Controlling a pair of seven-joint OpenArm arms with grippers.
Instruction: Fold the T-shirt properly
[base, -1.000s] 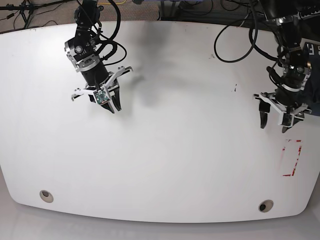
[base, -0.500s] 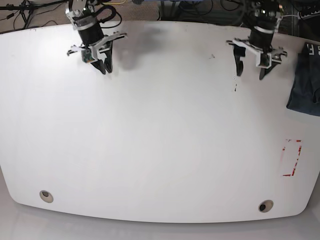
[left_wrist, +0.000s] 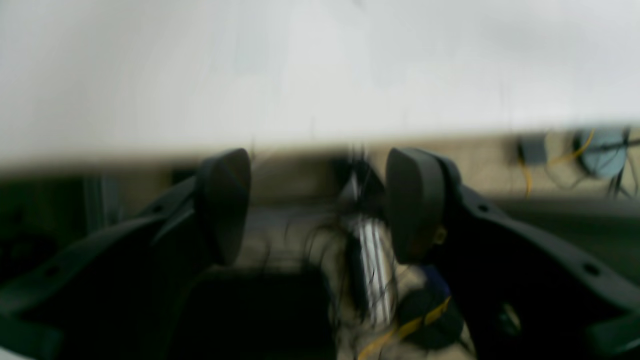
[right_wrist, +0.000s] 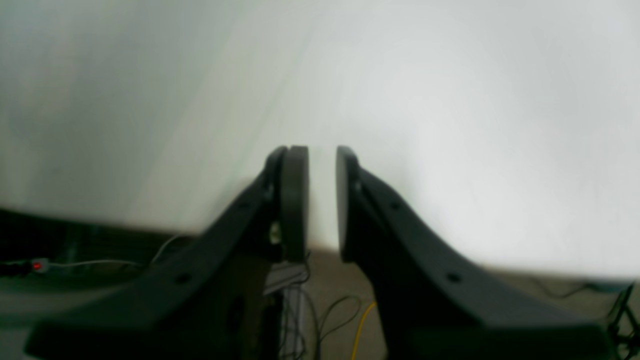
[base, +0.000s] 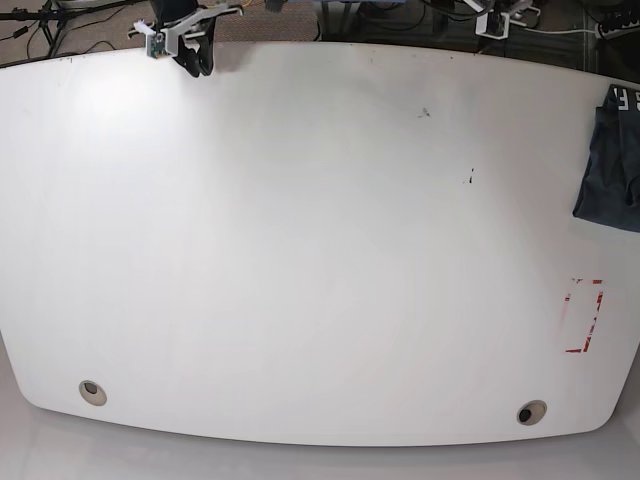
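Pulling both arms back to twelve o'clock, you leave the shirt (base: 612, 158) folded at the tabletop's (base: 300, 260) three o'clock edge; left claw (left_wrist: 320, 205) wide, right claw (right_wrist: 321, 202) narrow, both empty. Folding looks finished.

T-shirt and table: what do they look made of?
The T-shirt looks like soft dark navy knit cloth: matte and limp, with folds and white printed letters. The table looks like a hard, smooth white board, perhaps laminate: a faint sheen and small scuffs show.
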